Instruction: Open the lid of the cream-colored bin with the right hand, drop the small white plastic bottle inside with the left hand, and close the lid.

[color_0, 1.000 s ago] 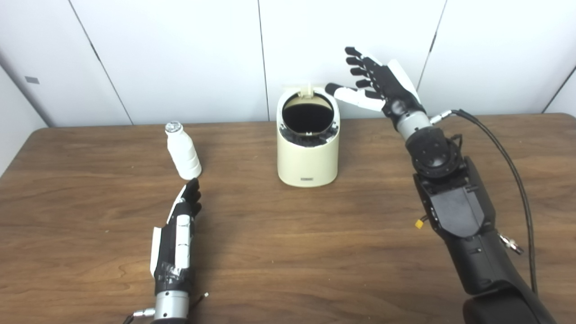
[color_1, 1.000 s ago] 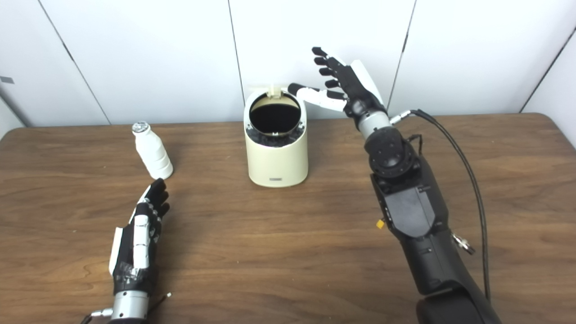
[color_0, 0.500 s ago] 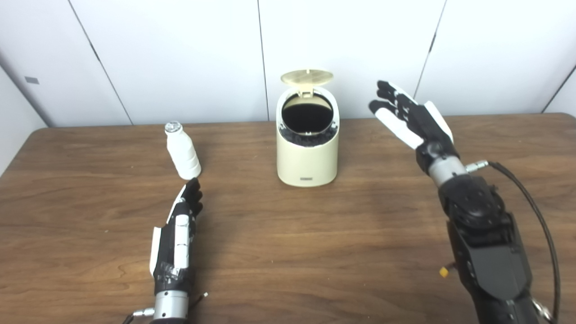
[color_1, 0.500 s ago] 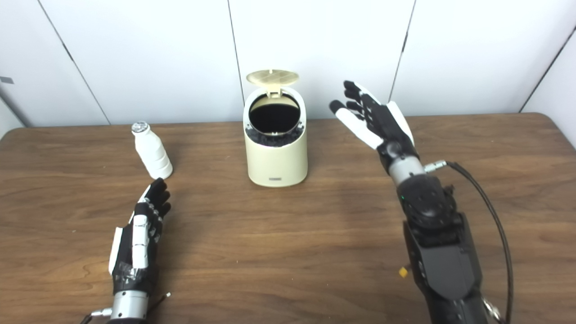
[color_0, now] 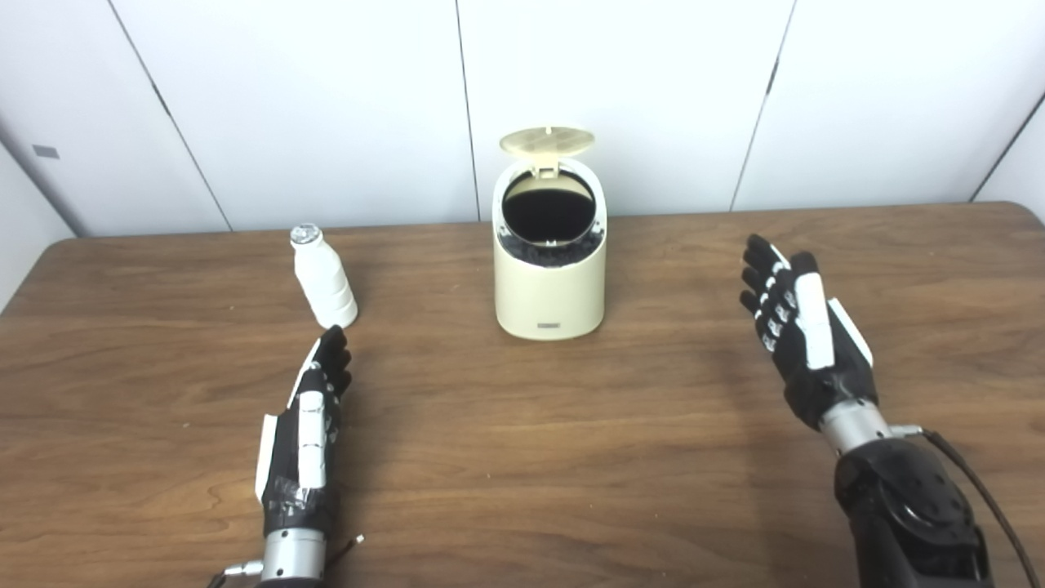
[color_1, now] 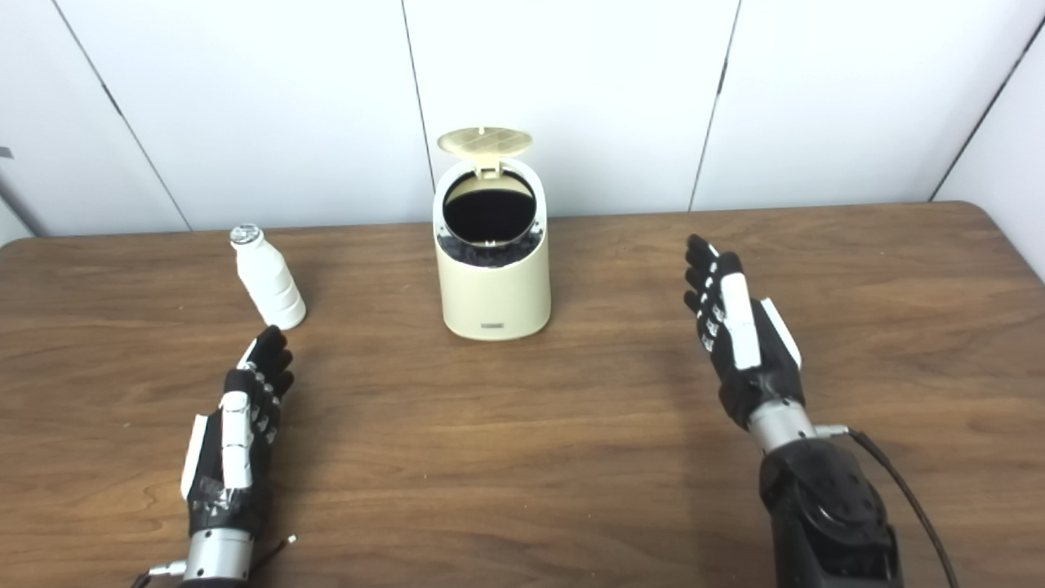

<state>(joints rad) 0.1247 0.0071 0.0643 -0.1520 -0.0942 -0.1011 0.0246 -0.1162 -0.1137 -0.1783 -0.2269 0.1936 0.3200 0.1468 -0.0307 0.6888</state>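
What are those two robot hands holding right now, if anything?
Nothing. The left hand and the right hand are both open and empty; the white bottle stands untouched on the table.

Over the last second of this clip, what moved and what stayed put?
The right hand left the bin's lid and pulled back toward the robot, to the right of the cream bin, open and holding nothing. The lid, pushed flat back a second ago, now stands raised and open. The white bottle and the open left hand near it kept their places; the camera shifted slightly.
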